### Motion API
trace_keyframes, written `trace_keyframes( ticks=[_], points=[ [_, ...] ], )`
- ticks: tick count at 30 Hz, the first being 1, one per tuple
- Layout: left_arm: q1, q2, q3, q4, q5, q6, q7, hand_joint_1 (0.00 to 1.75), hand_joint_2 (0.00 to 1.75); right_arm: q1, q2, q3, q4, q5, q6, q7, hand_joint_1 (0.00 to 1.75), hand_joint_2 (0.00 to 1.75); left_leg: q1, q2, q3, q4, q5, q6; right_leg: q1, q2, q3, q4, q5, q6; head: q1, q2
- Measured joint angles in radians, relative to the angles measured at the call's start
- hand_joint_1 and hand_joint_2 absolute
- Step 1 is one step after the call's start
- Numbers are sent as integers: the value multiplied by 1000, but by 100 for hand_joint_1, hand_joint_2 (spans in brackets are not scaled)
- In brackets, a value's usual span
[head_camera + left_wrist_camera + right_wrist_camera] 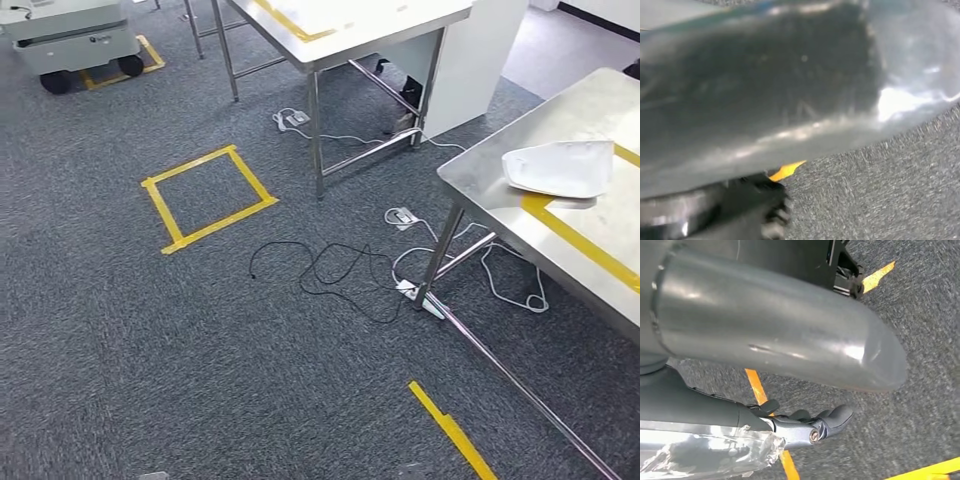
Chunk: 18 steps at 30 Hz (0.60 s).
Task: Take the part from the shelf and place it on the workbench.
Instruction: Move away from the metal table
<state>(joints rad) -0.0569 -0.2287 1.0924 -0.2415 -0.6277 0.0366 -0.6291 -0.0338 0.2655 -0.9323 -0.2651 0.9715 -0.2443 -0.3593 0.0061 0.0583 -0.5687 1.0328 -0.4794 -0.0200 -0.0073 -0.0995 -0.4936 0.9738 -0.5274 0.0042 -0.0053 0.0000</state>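
Part: a flat white part [560, 167] lay on the steel table [483, 185] at the right of the head view, near the table's front corner, its near edge over a strip of yellow tape [581, 240] that ran across the tabletop.
Right hand: the right hand [817, 425] hung above the grey carpet [926, 365], its dark fingers [838, 416] stretched out nearly straight with nothing between them, so it was open and empty. A thick grey thumb [779, 330] crossed that wrist view, and a clear plastic wrap [711, 452] covered the arm behind the hand.
Left hand: in the left wrist view a blurred grey surface [764, 85] took up most of the picture; whether that hand was open or closed could not be told.
Floor: a square of yellow tape [207, 198] was marked on the carpet, and a loose black cable [332, 270] and white cables [521, 295] lay beside the table's leg.
Background: a second table [355, 35] stood farther off, and a wheeled grey cart [75, 40] stood at the far left.
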Motion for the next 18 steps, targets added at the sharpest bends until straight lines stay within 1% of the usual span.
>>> trace_keyframes(
  ticks=[1, 2, 3, 4, 5, 6, 7, 8, 9, 10, 11, 12, 13, 14, 15, 16, 17, 18],
  points=[
    [-1, -1, 0, 0, 0, 0, 0, 0, 0, 0, 0, 1, 0, 0, 0, 0, 0, 0, -3, 15, 17, -32, 4, 6, 3, -9, 2, 0, -3, 5, 1, 0],
    [-1, -2, 2, 0, 0, 0, 0, 0, 0, 0, 0, 2, 0, 2, 0, 0, 0, 0, -7, 18, 19, -42, 0, 12, 6, -19, 4, 0, -6, 9, 1, 0],
    [0, -2, 5, 0, 1, 0, -1, 0, 0, -1, 0, 3, 0, 5, 1, 0, 0, 0, -7, 5, 17, -43, 1, 20, 5, -29, 8, -1, -7, 14, 1, 0],
    [1, -2, 9, 0, 3, 0, -1, 0, 0, -2, 0, 5, -1, 10, 3, -1, 0, 0, -7, -6, 16, -45, 3, 26, 3, -28, 11, 0, -12, 20, 1, 0],
    [2, -3, 13, 0, 5, 0, -2, 0, 0, -2, 0, 7, -1, 16, 6, -2, 0, 0, -6, -18, 16, -47, 6, 33, 1, -12, 7, 13, -24, 25, 3, 0],
    [1, -4, 16, 0, 7, 0, -3, 0, 0, -2, 0, 9, -2, 22, 8, -4, 0, 0, -4, -30, 16, -49, 9, 39, -1, 15, -7, 46, -48, 29, 5, 0],
    [0, -5, 18, 0, 8, 0, -4, 0, 0, -2, 0, 10, -2, 26, 10, -5, 0, 0, -3, -41, 15, -50, 11, 45, -2, 48, -33, 101, -81, 31, 7, 0],
    [-1, -6, 20, 0, 7, 1, -4, 0, 0, -1, 0, 11, -3, 29, 12, -7, 0, 0, -4, -54, 13, -50, 12, 48, -2, 75, -66, 173, -116, 30, 10, 0],
    [-2, -9, 21, 0, 4, 3, -4, 0, 0, -1, 0, 11, -4, 31, 14, -8, 0, 0, -5, -67, 12, -50, 13, 50, -2, 89, -102, 245, -144, 29, 11, 0],
    [-2, -11, 22, 0, 1, 6, -5, 0, 0, -1, -1, 11, -6, 33, 17, -8, 0, 0, -7, -80, 12, -49, 13, 52, -2, 95, -129, 294, -154, 28, 11, 0],
    [-2, -13, 23, 0, -3, 9, -5, 0, 0, -2, -1, 11, -8, 35, 20, -9, 0, 0, -9, -96, 12, -49, 14, 52, -2, 98, -139, 305, -142, 25, 12, 0],
    [-2, -14, 24, 0, -7, 12, -6, 0, 0, -2, -1, 11, -10, 38, 22, -10, 0, 0, -10, -111, 14, -48, 14, 52, -2, 102, -130, 274, -110, 22, 12, 0],
    [-3, -17, 24, 0, -10, 13, -6, 0, 0, -2, -1, 11, -12, 41, 24, -11, 0, 0, -11, -126, 16, -48, 14, 52, -2, 113, -106, 210, -66, 17, 12, 0],
    [-4, -19, 25, 0, -13, 14, -7, 0, 0, -1, -2, 11, -14, 44, 25, -13, 0, 0, -11, -141, 17, -47, 14, 51, -2, 138, -76, 139, -28, 12, 12, 0],
    [-6, -22, 26, 0, -16, 15, -7, 0, 0, -1, -2, 11, -15, 48, 26, -15, 0, 0, -12, -154, 16, -45, 13, 49, -4, 163, -50, 76, -4, 8, 12, 0],
    [-8, -25, 26, 0, -19, 16, -7, 0, 0, -1, -2, 11, -17, 51, 26, -17, 0, 0, -12, -165, 12, -44, 14, 45, -5, 183, -32, 37, 6, 6, 11, 0],
    [-9, -28, 27, 0, -22, 17, -7, 0, 0, -2, -2, 11, -18, 60, 31, -18, 0, 0, -10, -176, 7, -42, 16, 39, -4, 194, -23, 22, 6, 4, 11, 0],
    [-10, -31, 29, 0, -27, 18, -7, 0, 0, -6, -2, 14, -19, 77, 44, -18, 0, 0, -8, -187, 0, -42, 19, 32, -3, 188, -21, 17, 6, 4, 11, 0]
  ],
)
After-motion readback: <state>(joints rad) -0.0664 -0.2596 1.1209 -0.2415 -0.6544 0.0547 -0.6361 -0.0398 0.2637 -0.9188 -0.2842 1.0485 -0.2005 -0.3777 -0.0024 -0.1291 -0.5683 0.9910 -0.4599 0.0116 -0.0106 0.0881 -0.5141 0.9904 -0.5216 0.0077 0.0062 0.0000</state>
